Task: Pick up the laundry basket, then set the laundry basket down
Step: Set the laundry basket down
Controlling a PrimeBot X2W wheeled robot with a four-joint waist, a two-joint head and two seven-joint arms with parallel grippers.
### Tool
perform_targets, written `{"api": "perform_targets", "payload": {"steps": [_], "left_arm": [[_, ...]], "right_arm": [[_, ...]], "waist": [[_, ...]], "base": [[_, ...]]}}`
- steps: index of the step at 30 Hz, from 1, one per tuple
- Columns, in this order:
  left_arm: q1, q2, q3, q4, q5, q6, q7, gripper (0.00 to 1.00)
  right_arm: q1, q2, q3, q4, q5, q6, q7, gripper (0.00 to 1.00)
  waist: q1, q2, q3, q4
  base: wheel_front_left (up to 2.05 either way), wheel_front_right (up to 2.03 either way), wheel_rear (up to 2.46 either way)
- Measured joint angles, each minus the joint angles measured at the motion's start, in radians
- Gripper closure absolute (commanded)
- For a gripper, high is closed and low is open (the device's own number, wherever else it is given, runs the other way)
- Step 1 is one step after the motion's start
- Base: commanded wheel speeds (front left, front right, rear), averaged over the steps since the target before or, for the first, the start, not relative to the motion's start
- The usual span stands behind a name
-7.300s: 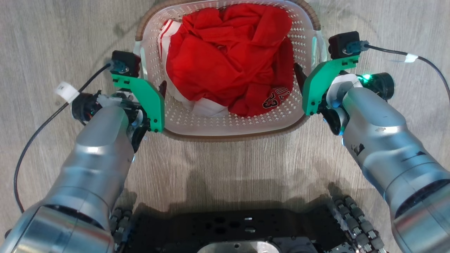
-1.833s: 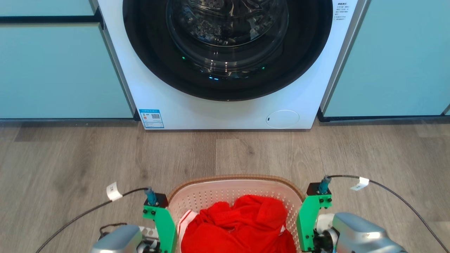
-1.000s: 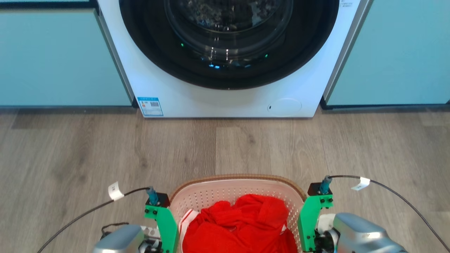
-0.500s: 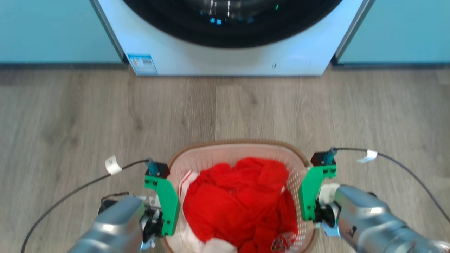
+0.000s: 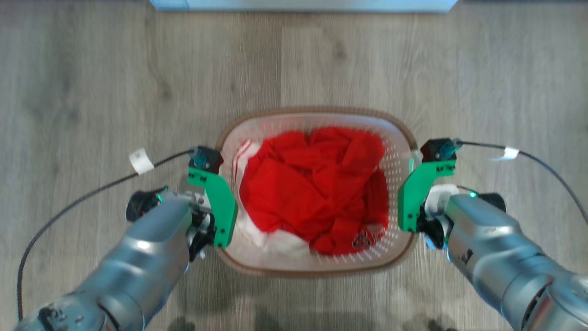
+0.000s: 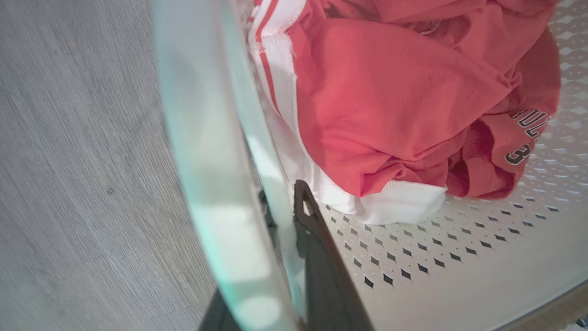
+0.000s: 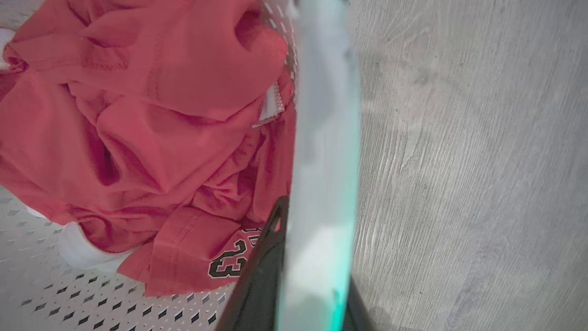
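The laundry basket, white and perforated with a brown woven-look rim, is held between my two arms, with wood floor around it. A red garment with white trim fills it. My left gripper is shut on the basket's left handle; one dark finger is inside the wall, the other outside. My right gripper is shut on the right handle, with one finger inside by the garment's number print. I cannot tell whether the basket's bottom touches the floor.
The white base of a washing machine shows at the top edge, ahead of the basket. Grey wood floor spreads to both sides. A black cable trails from each wrist, the right one looping outward.
The head camera has tipped downward, so the washing machine has slid up to the top edge and the whole basket has come into view. Both grippers stay shut on the handles.
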Motion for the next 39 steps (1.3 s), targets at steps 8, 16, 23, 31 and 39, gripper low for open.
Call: {"api": "perform_targets", "payload": {"steps": [8, 16, 23, 31, 39], "left_arm": [[-0.096, -0.008, 0.005, 0.026, 0.002, 0.0, -0.075, 1.0], [-0.174, -0.019, 0.005, 0.056, -0.003, 0.0, -0.125, 1.0], [-0.225, -0.028, 0.005, 0.061, 0.0, 0.0, -0.163, 1.0], [-0.241, -0.03, 0.004, 0.074, 0.016, 0.0, -0.19, 1.0], [-0.244, -0.03, 0.004, 0.069, 0.018, 0.0, -0.201, 1.0]], "right_arm": [[-0.079, -0.005, -0.02, 0.004, -0.008, 0.0, -0.095, 1.0], [-0.145, -0.009, -0.033, 0.008, -0.02, 0.0, -0.155, 1.0], [-0.194, -0.031, -0.055, 0.007, -0.06, 0.0, -0.194, 1.0], [-0.204, -0.031, -0.089, 0.004, -0.088, 0.0, -0.197, 1.0], [-0.207, -0.033, -0.125, 0.004, -0.13, 0.0, -0.196, 1.0]], "waist": [[-0.0001, 0.0, 0.15, 0.007], [-0.0001, 0.0002, 0.285, 0.01], [-0.0001, 0.0002, 0.357, 0.011], [-0.0003, 0.0002, 0.399, 0.022], [-0.0002, 0.0001, 0.425, 0.031]], "base": [[0.0, 0.0, 0.0], [0.0, 0.0, 0.0], [0.0, 0.0, 0.0], [0.0, 0.0, 0.0], [0.0, 0.0, 0.0]]}}
